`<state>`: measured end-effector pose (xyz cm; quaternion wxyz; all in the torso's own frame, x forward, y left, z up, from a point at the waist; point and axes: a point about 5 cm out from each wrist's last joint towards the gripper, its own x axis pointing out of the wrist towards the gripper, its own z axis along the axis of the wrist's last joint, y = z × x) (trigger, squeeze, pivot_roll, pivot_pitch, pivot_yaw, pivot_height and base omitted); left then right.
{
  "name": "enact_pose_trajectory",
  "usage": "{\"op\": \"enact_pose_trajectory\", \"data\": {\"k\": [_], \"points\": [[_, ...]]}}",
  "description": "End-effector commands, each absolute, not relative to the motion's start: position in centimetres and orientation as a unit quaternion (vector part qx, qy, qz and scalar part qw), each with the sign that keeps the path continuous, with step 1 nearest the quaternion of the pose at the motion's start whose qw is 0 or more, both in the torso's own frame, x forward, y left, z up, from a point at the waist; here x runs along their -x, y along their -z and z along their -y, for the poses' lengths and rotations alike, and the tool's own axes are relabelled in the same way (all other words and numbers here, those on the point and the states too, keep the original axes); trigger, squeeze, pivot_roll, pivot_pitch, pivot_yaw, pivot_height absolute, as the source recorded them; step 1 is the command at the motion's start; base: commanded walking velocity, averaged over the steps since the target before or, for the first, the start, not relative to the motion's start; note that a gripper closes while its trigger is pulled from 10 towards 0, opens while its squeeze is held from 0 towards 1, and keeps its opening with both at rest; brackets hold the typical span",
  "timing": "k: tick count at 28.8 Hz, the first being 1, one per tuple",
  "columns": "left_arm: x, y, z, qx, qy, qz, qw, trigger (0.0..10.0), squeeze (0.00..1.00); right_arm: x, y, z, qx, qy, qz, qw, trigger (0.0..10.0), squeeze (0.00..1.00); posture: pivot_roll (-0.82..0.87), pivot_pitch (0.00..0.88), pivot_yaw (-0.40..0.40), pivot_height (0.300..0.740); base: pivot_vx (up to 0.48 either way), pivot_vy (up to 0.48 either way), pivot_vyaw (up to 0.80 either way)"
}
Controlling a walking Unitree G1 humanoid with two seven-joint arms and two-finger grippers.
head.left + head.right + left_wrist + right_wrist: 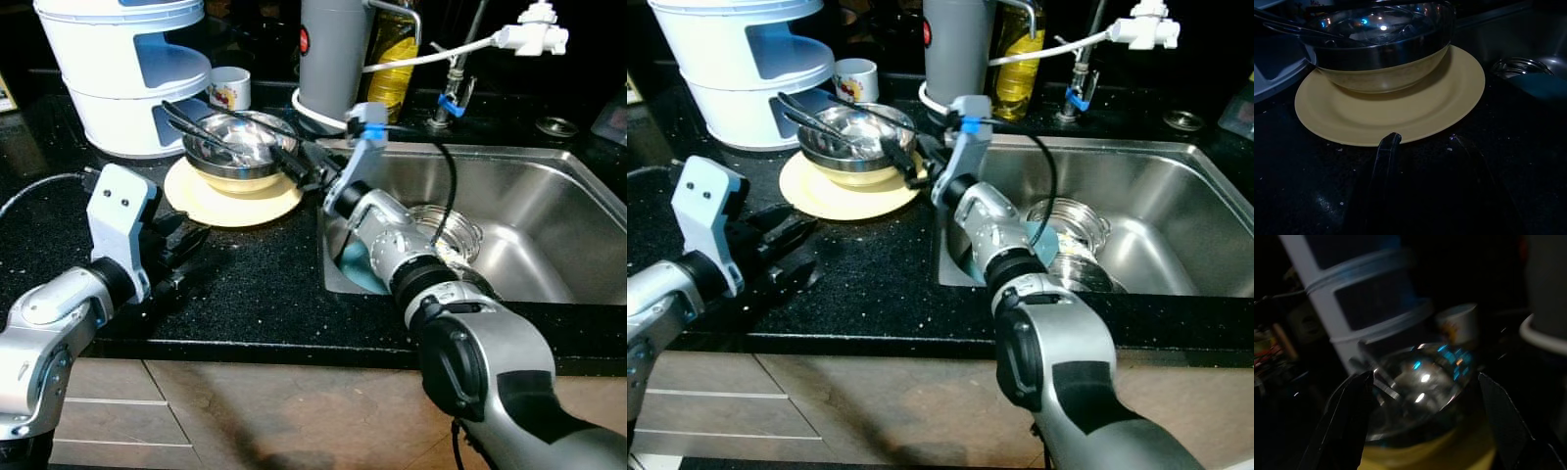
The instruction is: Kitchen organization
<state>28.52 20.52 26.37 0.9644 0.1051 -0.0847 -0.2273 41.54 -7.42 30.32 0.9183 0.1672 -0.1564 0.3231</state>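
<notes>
A steel bowl (240,147) sits on a yellow plate (220,204) on the black counter, with dark-handled utensils (196,125) lying across it. My right gripper (299,164) is at the bowl's right rim, level with it. It is open in the right wrist view, its fingertips (1359,396) spread on either side of the bowl (1420,382). My left gripper (188,257) rests low on the counter in front of the plate, also open. Its fingers (1386,152) point at the plate's near edge (1400,112) without touching it.
A white tiered rack (127,69) and a mug (230,88) stand behind the bowl. A grey canister (333,54) and an oil bottle (392,59) stand by the sink (549,186), which holds steel dishes (451,230) and a blue item (358,266).
</notes>
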Motion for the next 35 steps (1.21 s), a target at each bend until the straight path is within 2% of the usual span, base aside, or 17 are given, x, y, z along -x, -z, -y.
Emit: {"op": "enact_pose_trajectory", "data": {"k": [1,7,13,24,35], "points": [[-28.4,-26.6,-20.6,-0.116,0.232,0.086,0.962,10.0,0.0,-41.6,-31.0,7.5,-0.136,-0.311,0.161,0.927,10.0,0.0,0.07,0.173,-0.059,0.74,0.0,0.0,0.0],[-28.3,-26.7,-20.4,-0.117,0.241,0.085,0.96,10.0,0.0,-41.7,-31.1,7.5,-0.047,-0.311,0.139,0.939,10.0,0.0,0.06,0.187,-0.068,0.74,0.0,0.0,0.0],[-27.9,-26.5,-20.2,-0.115,0.246,0.079,0.959,10.0,0.0,-41.7,-31.1,7.3,-0.009,-0.327,0.132,0.936,10.0,0.0,0.07,0.21,-0.077,0.74,0.0,0.0,0.0],[-26.9,-26.4,-20.5,-0.118,0.248,0.067,0.959,10.0,0.0,-41.7,-31.6,7.3,0.008,-0.322,0.138,0.937,10.0,0.0,0.12,0.241,-0.079,0.74,0.0,0.0,0.0],[-26.3,-27.0,-20.8,-0.128,0.252,0.059,0.957,10.0,0.0,-41.8,-32.4,8.3,-0.02,-0.297,0.154,0.942,10.0,0.0,0.16,0.259,-0.059,0.74,0.0,0.0,0.0]]}}
